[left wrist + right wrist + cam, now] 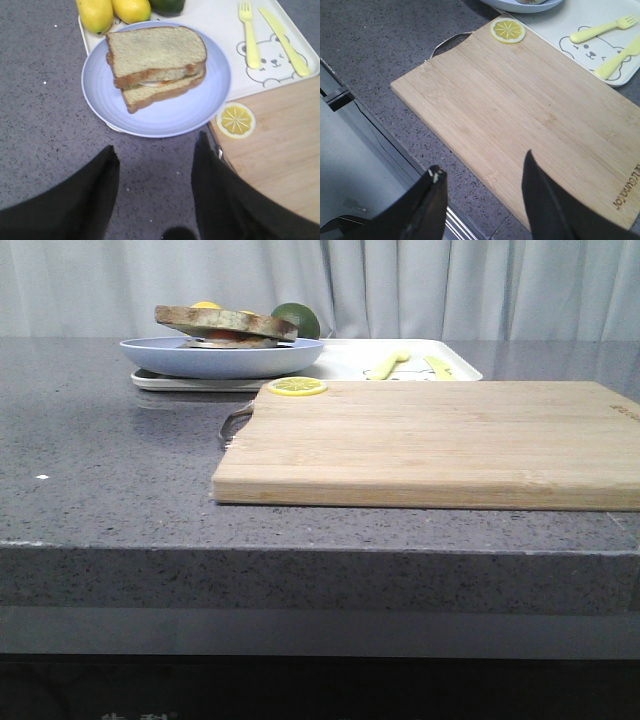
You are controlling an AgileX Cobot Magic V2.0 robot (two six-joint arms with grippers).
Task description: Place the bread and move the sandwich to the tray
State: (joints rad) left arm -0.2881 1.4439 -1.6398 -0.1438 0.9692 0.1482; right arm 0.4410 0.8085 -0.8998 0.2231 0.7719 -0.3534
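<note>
The sandwich [157, 75] lies on the pale blue plate [165, 116], with a thin strip of white and orange showing between its slices. The bread [155, 50], pale greenish-tan with a brown crust, lies on top of it. The plate rests on the left end of the white tray [220, 30] and hangs a little over its edge. The front view shows the sandwich [226, 324], plate [220, 358] and tray [350, 365] at the back left. My left gripper [156, 152] is open and empty over the grey table, just short of the plate. My right gripper [483, 162] is open and empty over the board's near edge.
A light wooden cutting board [430, 440] with a metal handle fills the middle and right, with a lemon slice [297, 387] on its far left corner. Two lemons [95, 12], a lime [296, 318], a yellow fork [248, 35] and knife [285, 37] lie on the tray.
</note>
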